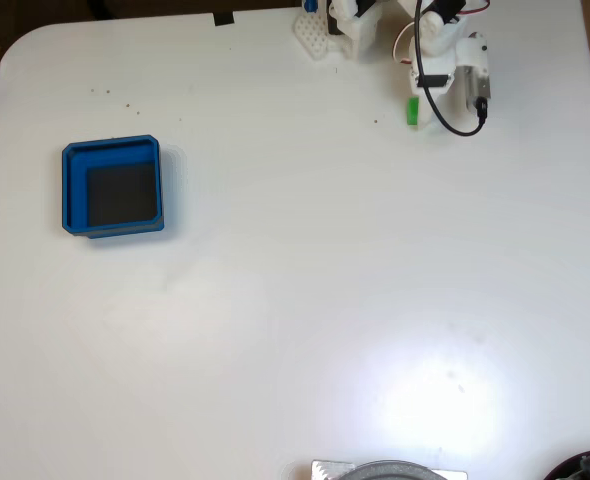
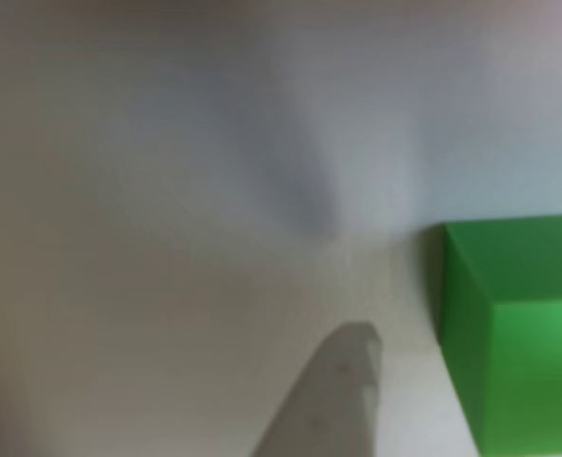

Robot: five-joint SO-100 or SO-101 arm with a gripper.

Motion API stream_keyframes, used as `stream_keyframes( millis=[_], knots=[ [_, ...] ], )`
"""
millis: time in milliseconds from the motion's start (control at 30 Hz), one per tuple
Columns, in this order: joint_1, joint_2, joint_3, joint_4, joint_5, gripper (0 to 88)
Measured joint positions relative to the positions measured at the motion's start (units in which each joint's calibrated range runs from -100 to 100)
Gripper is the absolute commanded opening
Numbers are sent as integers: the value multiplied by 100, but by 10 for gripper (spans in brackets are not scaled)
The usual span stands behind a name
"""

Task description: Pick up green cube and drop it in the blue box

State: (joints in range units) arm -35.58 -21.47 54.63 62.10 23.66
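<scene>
Broadly, you have one white tabletop (image 1: 305,300) carrying everything, with a bright glare patch toward its near right part in the fixed view. One white arm (image 1: 445,50) reaches in from the far edge, right of centre, with a black cable (image 1: 453,125) looping around its lower end. One blue box (image 1: 112,186) sits on the left side of the tabletop, well apart from the arm; its dark floor holds nothing. One green cube (image 1: 413,111) rests on the tabletop at the far right, just beside the arm's lower end, on that end's left in the fixed view.

In the other view you see the same green cube (image 2: 519,333) very close, at the lower right of the picture, sitting on the blurred white surface. One pale finger of the pincer (image 2: 333,400) rises from the bottom edge just left of the cube, with a narrow gap between them. You cannot tell from either view whether the pincer is open or closed; nothing shows it gripping the cube.
</scene>
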Motion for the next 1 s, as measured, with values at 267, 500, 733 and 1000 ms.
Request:
stream_keyframes(
  millis=[267, 500, 733, 1000],
  knots=[
    [7, 234, 0, 0, 0, 343],
    [7, 267, 0, 0, 0, 343],
    [7, 267, 0, 0, 0, 343],
    [7, 267, 0, 0, 0, 343]
  ],
)
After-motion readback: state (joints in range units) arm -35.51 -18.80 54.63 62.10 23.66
